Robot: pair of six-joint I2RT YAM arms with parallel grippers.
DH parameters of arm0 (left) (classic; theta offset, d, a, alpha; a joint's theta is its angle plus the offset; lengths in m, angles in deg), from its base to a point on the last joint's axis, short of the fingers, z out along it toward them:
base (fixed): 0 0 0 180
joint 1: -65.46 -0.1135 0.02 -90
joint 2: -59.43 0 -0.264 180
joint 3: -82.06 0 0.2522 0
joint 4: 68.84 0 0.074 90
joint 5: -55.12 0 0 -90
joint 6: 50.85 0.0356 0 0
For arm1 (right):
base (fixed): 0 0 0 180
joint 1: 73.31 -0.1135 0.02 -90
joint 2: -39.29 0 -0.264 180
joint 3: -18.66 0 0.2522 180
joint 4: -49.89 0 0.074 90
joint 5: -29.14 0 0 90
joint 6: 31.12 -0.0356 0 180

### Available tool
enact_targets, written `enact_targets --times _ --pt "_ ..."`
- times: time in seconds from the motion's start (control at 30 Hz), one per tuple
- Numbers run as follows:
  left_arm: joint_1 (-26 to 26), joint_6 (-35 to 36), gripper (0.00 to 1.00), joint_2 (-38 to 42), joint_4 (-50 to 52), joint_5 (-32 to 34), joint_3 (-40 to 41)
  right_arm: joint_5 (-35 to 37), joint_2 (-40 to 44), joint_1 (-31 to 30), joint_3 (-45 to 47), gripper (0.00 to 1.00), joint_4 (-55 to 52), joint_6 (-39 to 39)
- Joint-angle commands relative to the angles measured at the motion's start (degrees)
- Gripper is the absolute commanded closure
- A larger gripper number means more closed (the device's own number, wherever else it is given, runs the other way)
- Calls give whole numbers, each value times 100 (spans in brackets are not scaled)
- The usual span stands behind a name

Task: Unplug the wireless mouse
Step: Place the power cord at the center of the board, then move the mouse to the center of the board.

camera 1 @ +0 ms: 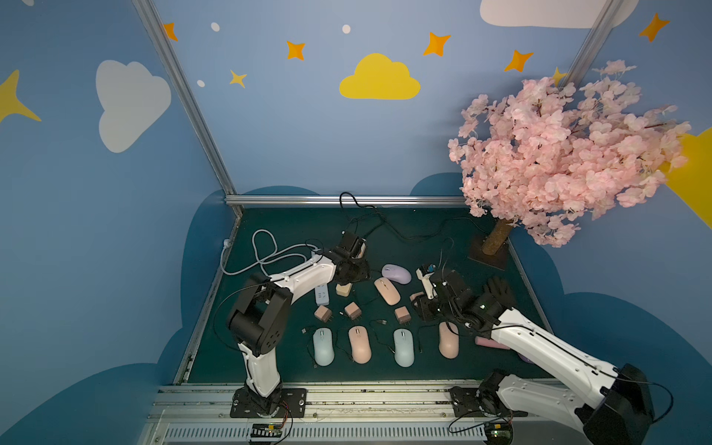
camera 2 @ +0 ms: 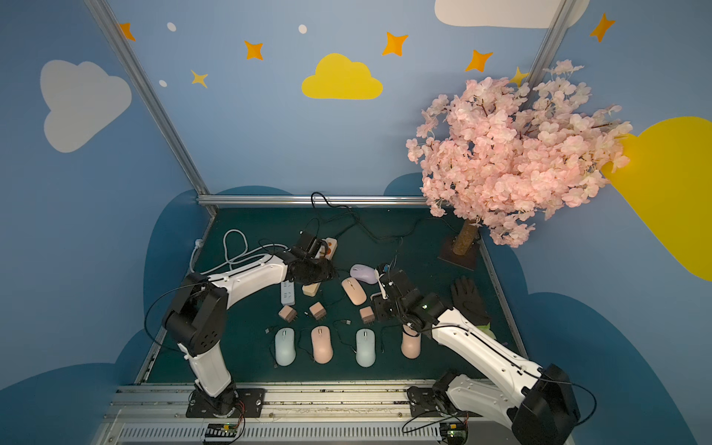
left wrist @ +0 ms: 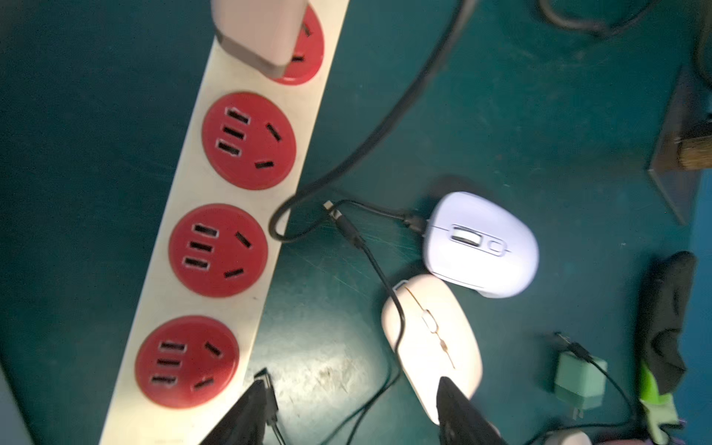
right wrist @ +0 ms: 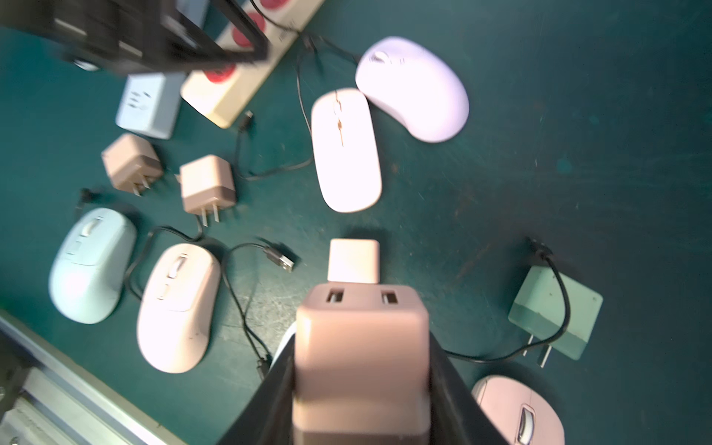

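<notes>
Lilac mouse [camera 1: 397, 273] [camera 2: 364, 273] lies mid-frame in both top views, between the arms. Left wrist view: a black cable [left wrist: 385, 210] enters its nose; the left gripper [left wrist: 354, 389] gapes empty nearby. Right wrist view: the right gripper [right wrist: 364, 337] clamps a pink charger [right wrist: 362, 370]. Loose cables could snag a finger and drag the mice about.

My painted-sky corner
Blue walls [camera 1: 308, 135] with clouds and stars surround my dark green desk [camera 1: 293, 223]; a pink blossom tree [camera 1: 558, 154] stands in its corner.
</notes>
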Motion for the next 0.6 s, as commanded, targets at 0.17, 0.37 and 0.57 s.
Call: enact_targets --times 0.17,0.37,0.57 --pt "78 166 32 1279 -244 -273 769 -302 -1164 391 -915 100 -671 232" --pt "5 234 33 2278 -550 -396 1626 -454 -2498 718 -1753 100 -1193 543" --pt "-238 158 32 3172 -597 -370 2351 -515 -3579 860 -2535 100 -1572 906"
